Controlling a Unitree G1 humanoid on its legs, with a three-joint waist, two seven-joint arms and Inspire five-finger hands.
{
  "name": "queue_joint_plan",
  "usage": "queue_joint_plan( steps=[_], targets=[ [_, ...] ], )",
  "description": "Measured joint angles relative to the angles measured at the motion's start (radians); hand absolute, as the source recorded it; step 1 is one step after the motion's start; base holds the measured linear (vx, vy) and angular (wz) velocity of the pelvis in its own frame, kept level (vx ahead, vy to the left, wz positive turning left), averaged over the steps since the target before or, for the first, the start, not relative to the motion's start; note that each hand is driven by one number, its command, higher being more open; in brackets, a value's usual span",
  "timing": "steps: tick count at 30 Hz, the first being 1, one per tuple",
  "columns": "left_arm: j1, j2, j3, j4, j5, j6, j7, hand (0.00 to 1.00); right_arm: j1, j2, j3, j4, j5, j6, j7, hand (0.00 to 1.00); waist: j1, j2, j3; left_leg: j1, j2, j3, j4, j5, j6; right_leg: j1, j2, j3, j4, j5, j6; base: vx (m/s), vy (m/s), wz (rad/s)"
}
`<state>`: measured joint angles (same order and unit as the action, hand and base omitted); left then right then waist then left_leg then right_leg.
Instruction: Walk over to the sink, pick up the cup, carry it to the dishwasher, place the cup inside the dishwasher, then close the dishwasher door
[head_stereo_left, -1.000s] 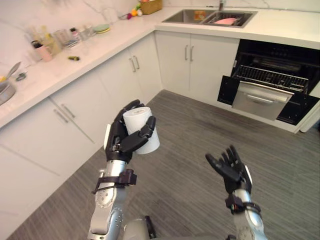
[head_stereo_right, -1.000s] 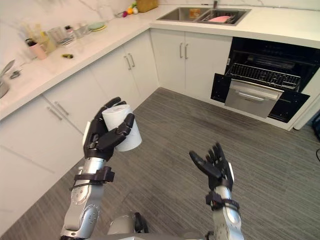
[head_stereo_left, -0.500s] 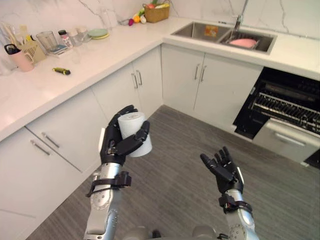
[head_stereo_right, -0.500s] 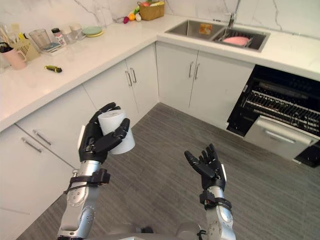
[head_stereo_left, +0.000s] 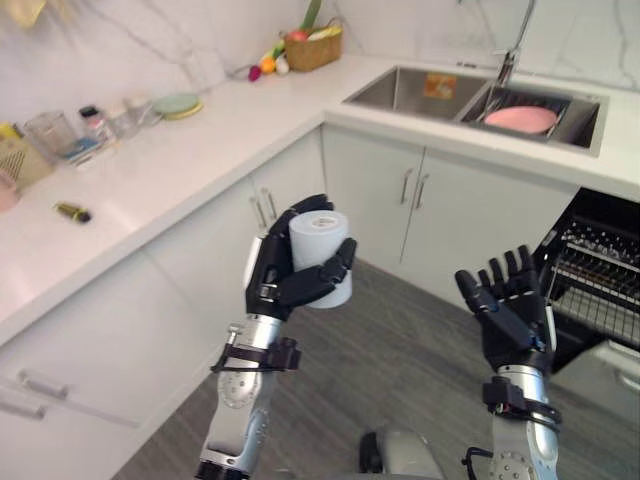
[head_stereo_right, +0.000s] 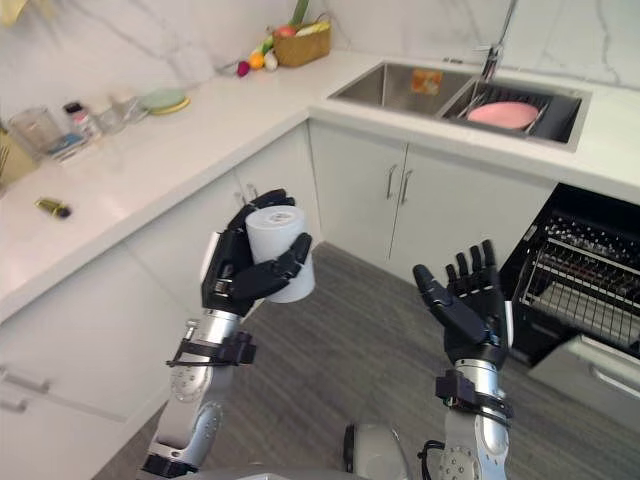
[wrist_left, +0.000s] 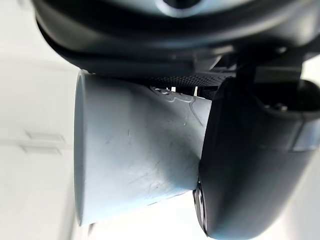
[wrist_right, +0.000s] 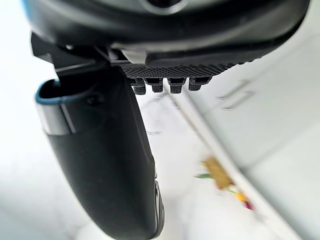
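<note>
White and plain, the cup (head_stereo_left: 321, 253) is a straight-sided beaker with no handle in sight. Its open mouth faces down and it leans a little. In the left wrist view its wall shows a few fine scratches. It is held in the air in front of the white lower cupboards (head_stereo_left: 150, 300), above the grey plank floor (head_stereo_left: 400, 370), well apart from the dishwasher (head_stereo_right: 585, 225).

The left hand (head_stereo_left: 272, 287) grasps it, with the fingers curled round one side and the thumb pressed across the front. The right hand (head_stereo_left: 512, 322) is raised a little lower with its palm turned inward. Its fingers are straight and spread, and it holds nothing.

There is one cup in the hands. The sink (head_stereo_left: 420, 90), set in the white marble table (head_stereo_left: 180, 170), has two basins, and one pink dish (head_stereo_left: 521, 119) lies in the right-hand basin. One tap (head_stereo_left: 512, 50) stands behind the sink. Below it are two cupboard doors, each with a slim upright handle.

The dishwasher, to the right of those doors, stands open. Its inside is black, one wire rack (head_stereo_right: 585, 285) is pulled out, and the grey door panel (head_stereo_right: 600, 370) is folded down below the rack.

In the table's far corner sits one wicker basket (head_stereo_left: 313, 48) of fruit, with a few loose pieces just beside it. Further along the left run are a small stack of green plates (head_stereo_left: 177, 103), one clear glass jug (head_stereo_left: 45, 130) and a small yellow and black thing (head_stereo_left: 73, 212) lying flat. I cannot tell what that last one is.
</note>
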<state>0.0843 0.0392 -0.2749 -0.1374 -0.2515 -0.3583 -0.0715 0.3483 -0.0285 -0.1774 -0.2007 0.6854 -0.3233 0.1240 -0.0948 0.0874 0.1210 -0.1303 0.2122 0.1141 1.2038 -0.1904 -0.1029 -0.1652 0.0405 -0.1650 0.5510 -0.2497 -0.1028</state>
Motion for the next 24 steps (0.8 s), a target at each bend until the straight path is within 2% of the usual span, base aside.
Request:
queue_joint_plan(
  steps=[1,2,3,4,5,6,7,9,10,11,12,13,14,15,16,17,18,19,21,22,23,24],
  targets=[
    [0.0,-0.001,-0.008,-0.021,0.001,0.0,0.001,0.0,-0.003,-0.001,0.008,-0.026,0.0,-0.013,-0.001,1.0,0.008,-0.002,0.0,-0.026,0.018,0.058,-0.093,-0.048,0.059,0.048,0.008,0.052,-0.037,-0.009,-0.009,0.59,-0.014,-1.1],
    [-0.003,-0.002,-0.009,-0.041,0.001,-0.005,0.0,0.0,-0.009,-0.007,0.015,-0.048,0.0,-0.021,-0.003,1.0,0.024,-0.005,-0.001,-0.055,0.018,0.087,-0.213,-0.082,0.093,0.087,0.009,0.115,-0.076,-0.012,-0.007,0.6,0.013,-1.28],
    [-0.003,-0.003,-0.008,-0.052,0.001,-0.009,0.001,0.0,-0.016,-0.012,0.022,-0.052,0.0,-0.028,-0.006,1.0,0.033,-0.005,-0.001,-0.071,0.01,0.086,-0.28,-0.091,0.096,0.104,0.007,0.153,-0.094,-0.013,-0.005,0.58,0.075,-1.59],
    [-0.004,-0.004,-0.008,-0.066,0.001,-0.027,0.002,0.0,-0.034,-0.022,0.038,-0.052,0.0,-0.035,-0.017,1.0,0.06,-0.007,-0.002,-0.095,-0.011,0.063,-0.419,-0.093,0.09,0.138,0.002,0.232,-0.117,-0.016,0.0,0.67,0.173,-1.86],
    [-0.004,-0.003,-0.008,-0.087,0.006,-0.041,0.006,0.0,-0.049,-0.027,0.047,-0.052,0.0,-0.036,-0.025,1.0,0.082,-0.01,-0.002,-0.117,-0.029,0.012,-0.551,-0.084,0.061,0.163,-0.005,0.305,-0.125,-0.032,0.011,0.67,0.206,-1.87],
    [-0.004,0.0,-0.008,-0.102,0.011,-0.044,0.008,0.0,-0.054,-0.03,0.052,-0.052,0.0,-0.036,-0.027,1.0,0.083,-0.01,-0.003,-0.129,-0.031,-0.01,-0.601,-0.075,0.046,0.175,-0.008,0.336,-0.124,-0.047,0.019,0.67,0.271,-1.6],
    [-0.007,0.006,-0.009,-0.125,0.02,-0.055,0.008,0.0,-0.06,-0.034,0.054,-0.051,0.001,-0.037,-0.028,1.0,0.078,-0.01,-0.003,-0.152,-0.041,-0.037,-0.673,-0.054,0.019,0.198,-0.018,0.381,-0.112,-0.086,0.046,0.57,0.309,-1.34],
    [-0.008,0.014,-0.019,-0.146,0.02,-0.074,0.003,0.0,-0.057,-0.039,0.033,-0.051,0.002,-0.037,-0.028,1.0,0.076,-0.003,-0.014,-0.155,-0.072,-0.037,-0.756,0.025,0.04,0.222,-0.034,0.433,-0.075,-0.163,0.095,0.58,0.378,-1.43],
    [-0.005,0.03,-0.027,-0.148,0.019,-0.089,0.003,0.0,-0.057,-0.035,0.016,-0.038,0.018,-0.038,-0.027,1.0,0.081,-0.017,-0.03,-0.145,-0.093,-0.036,-0.729,0.082,0.004,0.227,-0.06,0.437,-0.044,-0.213,0.126,0.48,0.317,-1.09],
    [-0.004,0.055,-0.035,-0.138,0.02,-0.087,0.001,0.0,-0.045,-0.02,0.01,-0.027,0.043,-0.037,-0.031,1.0,0.059,-0.044,-0.055,-0.136,-0.125,-0.013,-0.709,0.05,0.029,0.232,-0.11,0.413,-0.025,-0.221,0.137,0.58,0.339,-0.83],
    [-0.006,0.077,-0.04,-0.138,0.026,-0.081,-0.002,0.0,-0.039,0.005,-0.009,-0.013,0.066,-0.038,-0.03,1.0,0.035,-0.081,-0.063,-0.113,-0.16,0.017,-0.718,0.025,0.051,0.203,-0.162,0.368,0.025,-0.204,0.168,0.52,0.284,-0.28],
    [-0.007,0.084,-0.039,-0.138,0.027,-0.081,-0.004,0.0,-0.042,0.018,-0.02,-0.002,0.071,-0.037,-0.031,1.0,0.035,-0.098,-0.061,-0.093,-0.173,0.038,-0.733,0.016,0.06,0.183,-0.187,0.346,0.068,-0.188,0.19,0.57,0.335,-0.4],
    [-0.007,0.097,-0.038,-0.134,0.032,-0.079,0.001,0.0,-0.045,0.039,-0.041,0.026,0.071,-0.037,-0.029,1.0,0.035,-0.122,-0.063,-0.051,-0.195,0.07,-0.765,0.002,0.077,0.136,-0.236,0.286,0.168,-0.137,0.212,0.42,0.273,-0.52],
    [-0.007,0.102,-0.033,-0.129,0.038,-0.076,0.003,0.0,-0.052,0.046,-0.05,0.058,0.069,-0.036,-0.028,1.0,0.036,-0.131,-0.059,-0.007,-0.207,0.086,-0.792,-0.006,0.088,0.107,-0.268,0.239,0.244,-0.074,0.214,0.4,0.241,-0.53],
    [-0.006,0.103,-0.028,-0.12,0.038,-0.071,0.004,0.0,-0.063,0.047,-0.056,0.106,0.069,-0.034,-0.028,1.0,0.034,-0.129,-0.058,0.046,-0.21,0.093,-0.825,-0.012,0.097,0.085,-0.297,0.187,0.319,0.01,0.205,0.37,0.189,-0.52],
    [-0.006,0.104,-0.023,-0.112,0.038,-0.069,0.007,0.0,-0.078,0.047,-0.055,0.175,0.068,-0.025,-0.028,1.0,0.029,-0.12,-0.058,0.117,-0.199,0.107,-0.877,-0.015,0.102,0.058,-0.331,0.115,0.398,0.03,0.184,0.34,0.16,-0.51],
    [-0.006,0.103,-0.011,-0.113,0.038,-0.069,0.011,0.0,-0.088,0.047,-0.051,0.204,0.068,-0.017,-0.026,1.0,0.03,-0.116,-0.056,0.15,-0.191,0.121,-0.906,-0.015,0.102,0.034,-0.338,0.085,0.426,0.006,0.166,0.28,0.103,-0.63],
    [-0.006,0.1,0.009,-0.112,0.038,-0.069,0.03,0.0,-0.106,0.047,-0.048,0.253,0.067,0.0,-0.015,1.0,0.03,-0.099,-0.059,0.195,-0.173,0.142,-0.958,-0.015,0.102,-0.024,-0.341,0.013,0.447,-0.03,0.132,0.24,0.065,-0.67],
    [-0.011,0.099,0.038,-0.1,0.038,-0.07,0.056,0.0,-0.116,0.047,-0.047,0.279,0.065,0.012,-0.009,1.0,0.027,-0.08,-0.055,0.228,-0.153,0.164,-0.998,-0.014,0.101,-0.109,-0.34,-0.081,0.375,-0.057,0.114,0.24,0.014,-0.58],
    [-0.011,0.099,0.059,-0.082,0.037,-0.069,0.073,0.0,-0.121,0.043,-0.048,0.28,0.061,0.014,-0.007,1.0,0.024,-0.078,-0.054,0.246,-0.148,0.185,-1.011,-0.014,0.101,-0.155,-0.333,-0.137,0.252,-0.053,0.108,0.26,-0.087,-0.53],
    [-0.01,0.1,0.08,-0.057,0.037,-0.069,0.083,0.0,-0.129,0.034,-0.049,0.282,0.058,0.014,-0.006,1.0,0.022,-0.078,-0.053,0.265,-0.146,0.202,-1.014,-0.022,0.089,-0.175,-0.309,-0.188,0.057,0.011,0.086,0.26,-0.116,-0.56],
    [-0.01,0.104,0.089,-0.048,0.037,-0.068,0.089,0.0,-0.134,0.029,-0.048,0.281,0.058,0.014,-0.005,1.0,0.021,-0.085,-0.054,0.276,-0.153,0.204,-1.013,-0.033,0.07,-0.172,-0.29,-0.203,-0.064,0.122,0.066,0.31,-0.135,-0.46]
  ],
)
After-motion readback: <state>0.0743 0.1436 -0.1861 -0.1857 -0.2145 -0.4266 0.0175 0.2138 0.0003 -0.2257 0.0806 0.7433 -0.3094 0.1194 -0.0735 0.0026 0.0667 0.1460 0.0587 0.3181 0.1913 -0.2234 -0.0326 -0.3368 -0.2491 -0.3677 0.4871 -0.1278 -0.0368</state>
